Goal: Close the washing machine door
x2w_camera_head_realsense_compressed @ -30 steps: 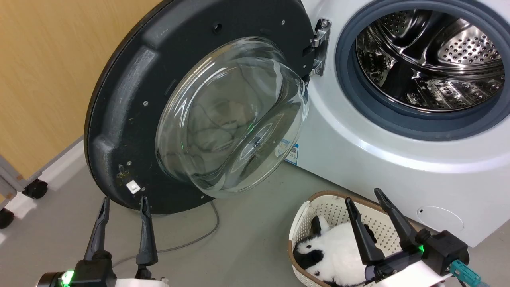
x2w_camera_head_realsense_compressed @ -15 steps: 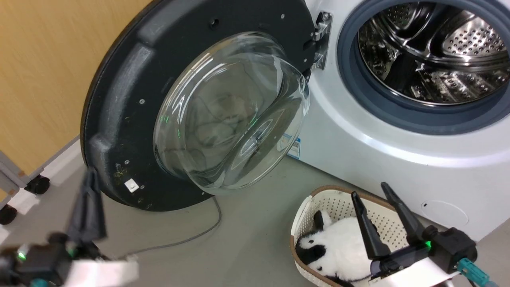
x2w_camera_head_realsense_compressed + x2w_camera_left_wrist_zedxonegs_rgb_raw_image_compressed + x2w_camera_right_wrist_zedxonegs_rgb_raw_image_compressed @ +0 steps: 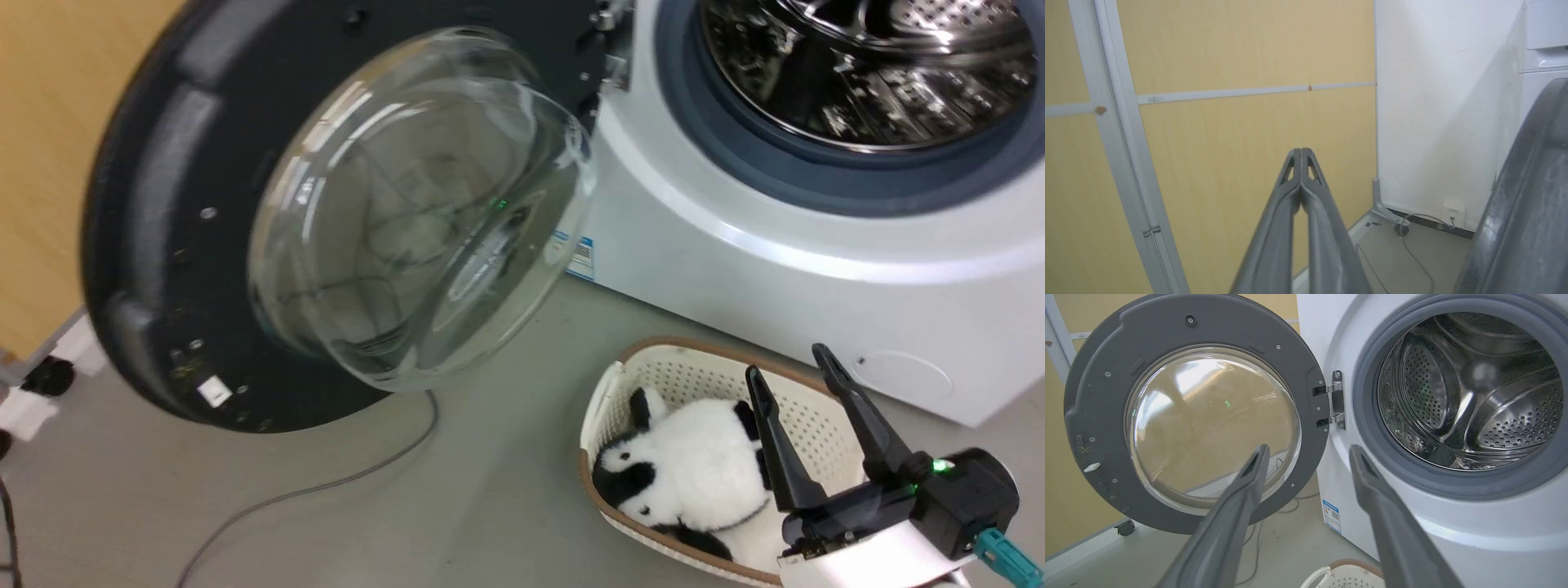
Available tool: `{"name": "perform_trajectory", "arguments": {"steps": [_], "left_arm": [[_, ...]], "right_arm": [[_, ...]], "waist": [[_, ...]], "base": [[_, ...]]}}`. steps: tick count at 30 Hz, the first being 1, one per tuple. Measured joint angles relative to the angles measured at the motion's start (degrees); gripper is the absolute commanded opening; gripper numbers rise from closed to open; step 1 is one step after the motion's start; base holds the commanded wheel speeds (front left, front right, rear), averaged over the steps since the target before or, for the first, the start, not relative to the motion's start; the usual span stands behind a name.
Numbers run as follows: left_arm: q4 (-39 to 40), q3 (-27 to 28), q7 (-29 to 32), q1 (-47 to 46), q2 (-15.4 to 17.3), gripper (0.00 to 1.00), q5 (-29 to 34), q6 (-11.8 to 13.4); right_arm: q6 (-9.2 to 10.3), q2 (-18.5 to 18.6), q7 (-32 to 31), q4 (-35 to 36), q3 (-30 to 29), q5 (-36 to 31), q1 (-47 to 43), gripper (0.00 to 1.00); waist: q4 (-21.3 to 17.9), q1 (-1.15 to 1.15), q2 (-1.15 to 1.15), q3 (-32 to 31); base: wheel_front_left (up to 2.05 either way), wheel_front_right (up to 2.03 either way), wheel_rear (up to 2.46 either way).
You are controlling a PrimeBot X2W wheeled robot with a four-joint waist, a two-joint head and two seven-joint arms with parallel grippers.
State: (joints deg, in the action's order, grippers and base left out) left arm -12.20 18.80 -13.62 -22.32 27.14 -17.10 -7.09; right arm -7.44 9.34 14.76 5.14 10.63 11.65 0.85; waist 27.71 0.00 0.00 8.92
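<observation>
- Left gripper [image 3: 1301, 151] pinched shut, empty; edge of the washing machine door [image 3: 1527, 228] just to its right.
- Right gripper [image 3: 785, 361] spread open, panda plush [image 3: 694, 474] in basket [image 3: 645, 363] beneath it.

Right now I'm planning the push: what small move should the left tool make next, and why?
Probably ease the shut left tool sideways onto the outer rim of the washing machine door: it stands wide open, and the tool is beside its edge, not touching.

One door [image 3: 163, 204], one basket [image 3: 702, 384], one panda [image 3: 694, 465]
</observation>
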Motion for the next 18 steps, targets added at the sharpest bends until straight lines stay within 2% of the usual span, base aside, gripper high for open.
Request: {"name": "perform_trajectory", "arguments": {"steps": [4, 10, 14, 18], "left_arm": [[-12.5, 4.8, 7.9, -7.5, 0.7, 0.00, -13.6, -0.1], [-27.3, 11.9, 30.1, -15.6, 0.3, 0.00, -35.8, -0.1], [-30.5, 13.3, 43.5, -15.8, 0.8, 0.00, -44.2, -0.1], [-29.9, 14.5, 51.8, -15.7, 0.3, 0.00, -50.5, -0.1]], "right_arm": [[0.00, 0.2, 0.0, 0.3, -0.1, 0.0, 0.6, 1.00], [0.00, 0.4, 0.0, 0.3, 0.1, 0.0, 0.6, 1.00], [0.00, 0.4, 0.0, 0.3, 0.0, 0.0, 0.8, 1.00], [0.00, 0.3, 0.0, 0.3, -0.1, 0.0, 0.8, 1.00]], "waist": [[-1.8, 0.00, 0.00, 1.2], [-3.6, 0.00, 0.00, 2.1], [-4.2, 0.00, 0.00, 2.4], [-4.2, 0.00, 0.00, 2.3]], "base": [[0.00, 0.00, 0.00], [0.00, 0.00, 0.00], [0.00, 0.00, 0.00], [0.00, 0.00, 0.00]]}}
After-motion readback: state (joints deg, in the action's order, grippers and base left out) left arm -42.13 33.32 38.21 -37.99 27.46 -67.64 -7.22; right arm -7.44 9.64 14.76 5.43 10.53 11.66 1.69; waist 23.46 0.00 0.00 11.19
